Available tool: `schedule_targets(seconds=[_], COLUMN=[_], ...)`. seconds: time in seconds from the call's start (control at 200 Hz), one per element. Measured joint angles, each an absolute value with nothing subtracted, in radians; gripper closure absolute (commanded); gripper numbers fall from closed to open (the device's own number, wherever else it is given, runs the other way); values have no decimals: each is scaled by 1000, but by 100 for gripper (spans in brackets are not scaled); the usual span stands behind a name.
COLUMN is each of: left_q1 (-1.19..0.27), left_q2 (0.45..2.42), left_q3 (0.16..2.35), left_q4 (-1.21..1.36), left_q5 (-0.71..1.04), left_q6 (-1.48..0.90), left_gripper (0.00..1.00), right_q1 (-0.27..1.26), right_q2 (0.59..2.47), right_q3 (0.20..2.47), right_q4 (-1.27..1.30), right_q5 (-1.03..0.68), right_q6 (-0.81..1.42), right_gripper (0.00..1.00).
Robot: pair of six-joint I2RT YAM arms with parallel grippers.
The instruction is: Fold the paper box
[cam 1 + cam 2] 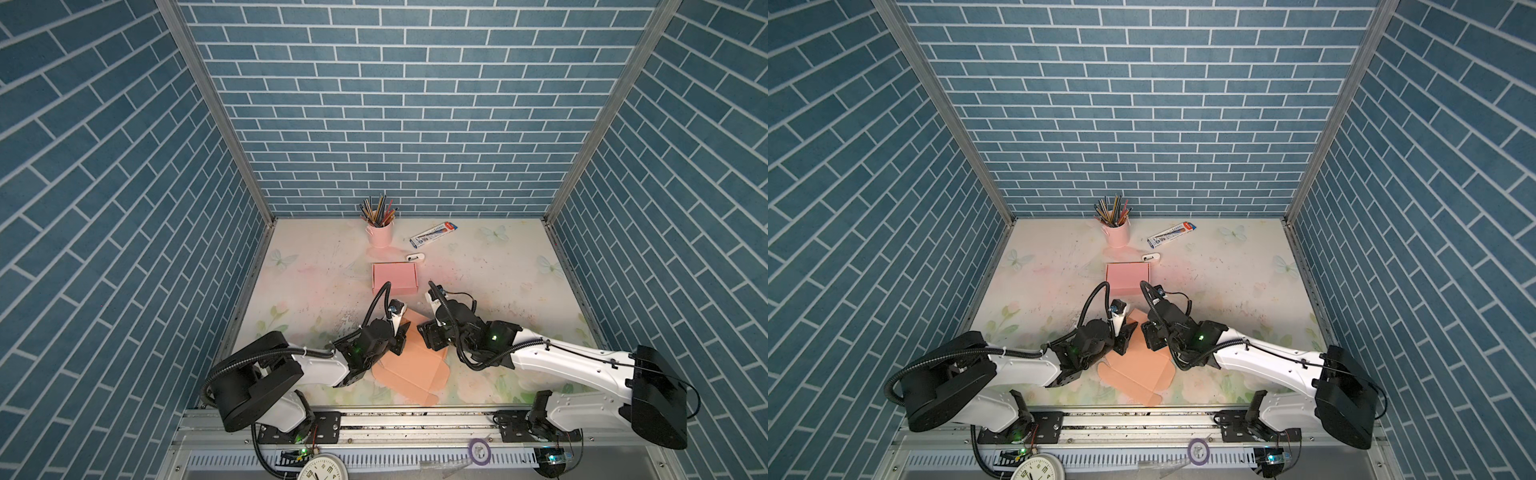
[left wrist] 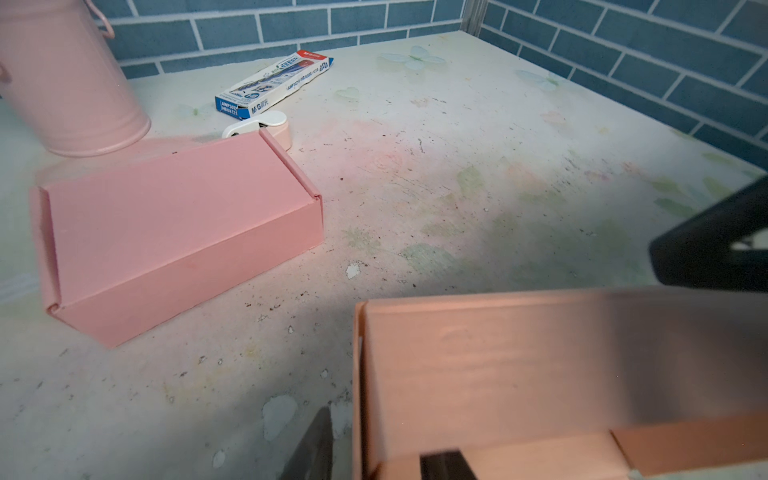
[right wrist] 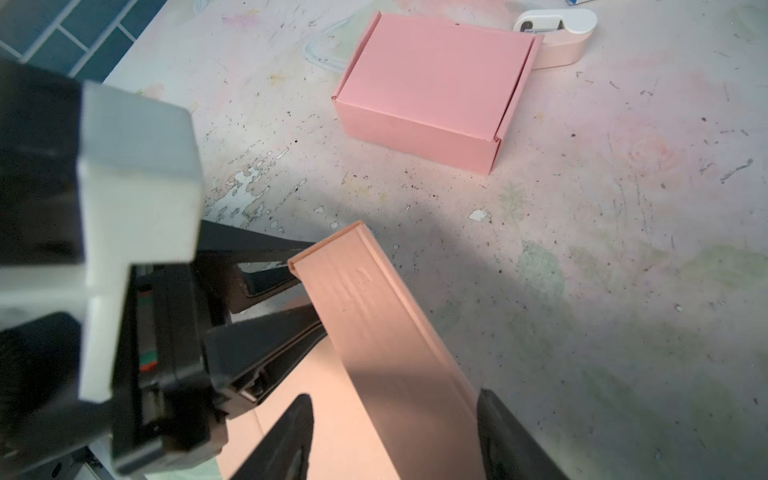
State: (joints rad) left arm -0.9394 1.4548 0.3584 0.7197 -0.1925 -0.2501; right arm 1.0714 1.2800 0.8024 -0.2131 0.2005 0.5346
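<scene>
Paper box (image 1: 415,365) is a peach die-cut blank lying flat at 6 o'clock on the desk (image 1: 498,291). It is only partly folded: one raised wall (image 3: 374,316) stands along its 12 o'clock edge, the rest is flat.

Left end effector (image 1: 402,338) sits at the wall's 9 o'clock end. Its fingers are apart, one on each side of the end edge, with no visible pinch. Right end effector (image 3: 390,399) comes in from 3 o'clock. Its fingers are spread and straddle the wall with a gap on the inner side, so it guides the wall more than it clamps it.

Likely step: keep the wall upright while the end flap gets tucked. To do that well:
- The right one should brace low, near the crease. Pressing mid-face would bow the panel.
- The left one should push the flap along its score line, square to the wall.
- The base needs downforce. The blank is light and will probably skate on the slick desk.
- Squeeze should be gentle, since the wall face already shows ripples and a small dent.

Materials: thin matte card. The wall is doubled over with a narrow flat top, and the 6 o'clock edge has rounded tabs. The desk has a floral print, scuffed, with its coating chipped in spots.

A finished pink box (image 1: 394,277) at 12 o'clock of the blank shows the target shape: crisp rectangular, with its lid tucked.
</scene>
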Motion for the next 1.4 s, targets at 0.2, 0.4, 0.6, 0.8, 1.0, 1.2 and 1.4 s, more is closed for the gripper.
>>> schedule_targets(seconds=[0.2, 0.4, 0.6, 0.8, 1.0, 1.2, 1.4], left_q1=[-963, -966, -1002, -1012, -1013, -986, -902], left_q2=[1419, 1351, 1246, 1134, 1010, 927, 866], left_q3=[358, 354, 347, 347, 347, 345, 308], left_q4=[638, 509, 399, 281, 177, 109, 99], left_q5=[-220, -221, -206, -181, -156, -86, 19], left_q6=[-326, -440, -521, -568, -591, -618, -651], left_gripper=[55, 54, 53, 53, 50, 47, 47], right_q1=[1071, 1071, 1071, 1070, 1063, 1050, 1032], right_q2=[1303, 1326, 1327, 1333, 1337, 1337, 1325], right_q3=[829, 849, 856, 856, 856, 856, 839], right_q4=[-244, -293, -323, -326, -328, -338, -337], right_q5=[197, 221, 246, 273, 286, 292, 295], right_q6=[522, 517, 517, 517, 517, 518, 519], right_gripper=[40, 42, 49, 54, 56, 58, 60])
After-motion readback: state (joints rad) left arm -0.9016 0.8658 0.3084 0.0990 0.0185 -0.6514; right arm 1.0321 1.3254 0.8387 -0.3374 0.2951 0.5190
